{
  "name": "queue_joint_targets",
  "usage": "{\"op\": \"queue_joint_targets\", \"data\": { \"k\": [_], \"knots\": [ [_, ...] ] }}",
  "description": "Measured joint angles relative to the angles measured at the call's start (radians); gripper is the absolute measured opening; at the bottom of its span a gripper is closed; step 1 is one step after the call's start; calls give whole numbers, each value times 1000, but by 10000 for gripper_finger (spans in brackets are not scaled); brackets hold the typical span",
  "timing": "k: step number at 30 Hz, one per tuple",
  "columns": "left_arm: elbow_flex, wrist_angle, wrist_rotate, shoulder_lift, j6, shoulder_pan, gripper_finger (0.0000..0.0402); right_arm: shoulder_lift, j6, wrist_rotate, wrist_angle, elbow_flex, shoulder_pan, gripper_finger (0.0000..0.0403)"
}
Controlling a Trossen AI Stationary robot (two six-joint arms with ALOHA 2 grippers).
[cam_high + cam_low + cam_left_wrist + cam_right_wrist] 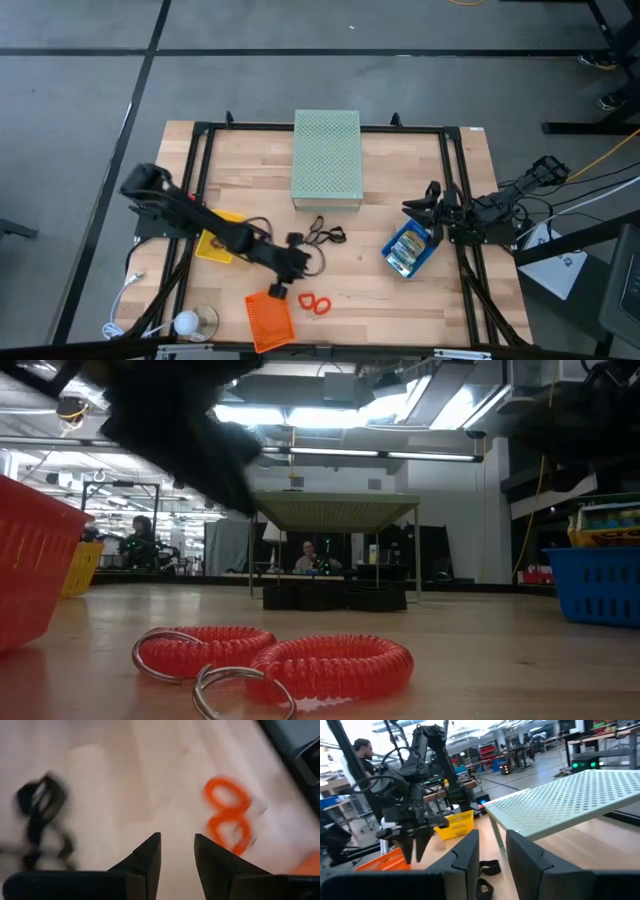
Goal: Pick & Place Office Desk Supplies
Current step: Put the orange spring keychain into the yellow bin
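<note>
Two red coil rings [315, 303] lie touching on the bare table [400, 310], just beside the orange tray [269, 320]. My left gripper [278, 291] hangs above them, fingers slightly parted and empty; my right gripper [428, 207] waits near the blue tray [390, 256], also slightly parted. No lettering reads. Only the low view clearly shows the rings' metal loops [240, 682].

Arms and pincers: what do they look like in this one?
Both arms are dark, jointed and slim. The left pincer has two black wedge-shaped fingers tapering to points; the right pincer has similar black, blunter fingers. Black cables trail beside the right arm.
</note>
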Motion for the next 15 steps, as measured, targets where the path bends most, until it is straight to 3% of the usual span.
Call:
{"op": "queue_joint_targets", "data": {
  "k": [9, 15],
  "knots": [
    [394, -384, 37, 259, 20, -2, 104, 0, 27, -21, -23, 0, 0, 98],
    [511, -513, 159, 384, 25, -1, 102, 0, 30, -56, -28, 0, 0, 98]
  ]
}}
